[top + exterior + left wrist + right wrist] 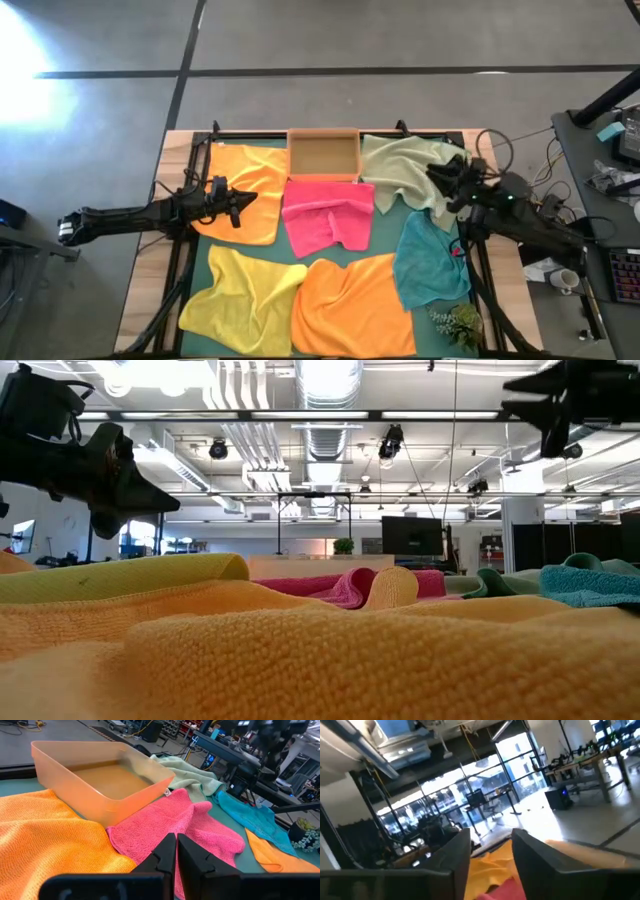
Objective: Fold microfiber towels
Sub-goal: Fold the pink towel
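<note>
Six microfiber towels lie crumpled on the dark green mat (385,228): an orange one (245,185) at far left, hot pink (328,218) in the middle, pale green (400,165) at far right, teal (428,262) at right, yellow (243,300) at near left, and a second orange one (352,305) at the near middle. My left gripper (250,198) hovers shut and empty above the far orange towel (45,835), pointing at the pink towel (180,820). My right gripper (433,173) is open and empty, raised above the pale green towel and tipped upward (491,850).
A small plastic bin (323,153) stands at the far middle, between the orange and pale green towels; it also shows in the left wrist view (100,775). A small plant (458,322) stands at the near right corner. Cables and desks lie beyond the table's right edge.
</note>
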You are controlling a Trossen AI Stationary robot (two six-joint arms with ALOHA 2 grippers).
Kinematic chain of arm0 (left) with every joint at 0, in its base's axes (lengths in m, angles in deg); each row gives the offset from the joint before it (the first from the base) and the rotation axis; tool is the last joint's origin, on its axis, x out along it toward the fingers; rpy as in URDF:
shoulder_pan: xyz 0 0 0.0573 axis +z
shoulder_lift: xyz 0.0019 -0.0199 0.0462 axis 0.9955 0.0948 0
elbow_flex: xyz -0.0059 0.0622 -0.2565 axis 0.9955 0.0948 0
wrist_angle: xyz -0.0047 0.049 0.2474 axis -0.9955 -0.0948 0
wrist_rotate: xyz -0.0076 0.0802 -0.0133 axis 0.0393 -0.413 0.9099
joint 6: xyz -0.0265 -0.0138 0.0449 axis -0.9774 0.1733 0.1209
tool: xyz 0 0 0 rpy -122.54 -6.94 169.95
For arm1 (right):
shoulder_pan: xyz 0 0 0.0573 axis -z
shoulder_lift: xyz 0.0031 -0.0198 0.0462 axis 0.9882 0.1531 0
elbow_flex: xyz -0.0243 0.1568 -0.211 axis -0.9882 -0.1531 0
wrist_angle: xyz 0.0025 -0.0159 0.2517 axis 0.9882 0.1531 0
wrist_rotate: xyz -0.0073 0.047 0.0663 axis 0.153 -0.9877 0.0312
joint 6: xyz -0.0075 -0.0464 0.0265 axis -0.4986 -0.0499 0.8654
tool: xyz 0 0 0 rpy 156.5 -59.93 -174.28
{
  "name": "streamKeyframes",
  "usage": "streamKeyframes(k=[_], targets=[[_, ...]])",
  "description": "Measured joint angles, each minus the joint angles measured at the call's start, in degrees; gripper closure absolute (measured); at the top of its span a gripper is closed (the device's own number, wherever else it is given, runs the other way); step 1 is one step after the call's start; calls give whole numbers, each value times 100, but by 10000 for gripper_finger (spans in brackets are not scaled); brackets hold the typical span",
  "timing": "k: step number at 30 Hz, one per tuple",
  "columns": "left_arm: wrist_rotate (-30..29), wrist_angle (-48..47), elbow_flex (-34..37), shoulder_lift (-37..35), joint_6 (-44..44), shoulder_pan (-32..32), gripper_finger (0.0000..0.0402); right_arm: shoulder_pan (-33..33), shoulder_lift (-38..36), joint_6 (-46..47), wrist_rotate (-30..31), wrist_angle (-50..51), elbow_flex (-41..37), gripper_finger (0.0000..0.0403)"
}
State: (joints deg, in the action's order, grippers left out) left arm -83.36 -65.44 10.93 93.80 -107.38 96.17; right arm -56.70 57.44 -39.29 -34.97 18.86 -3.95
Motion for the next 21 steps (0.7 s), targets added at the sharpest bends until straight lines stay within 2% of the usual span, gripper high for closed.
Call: streamKeyframes(k=[5,12,14,18,21], targets=[[0,0,0,0,0,1,401,0,631,-717,2,1283,1192,236],[0,-2,0,0,-2,1,401,0,1970,-1334,-11,3091,2328,234],[0,0,0,0,0,1,401,2,2357,-1482,-239,3485,2450,234],[0,0,0,1,-1,1,401,-24,2912,-1766,-1207,3798,2475,234],[1,0,0,0,-2,-1,401,-179,3231,-1768,-1506,3840,2444,234]])
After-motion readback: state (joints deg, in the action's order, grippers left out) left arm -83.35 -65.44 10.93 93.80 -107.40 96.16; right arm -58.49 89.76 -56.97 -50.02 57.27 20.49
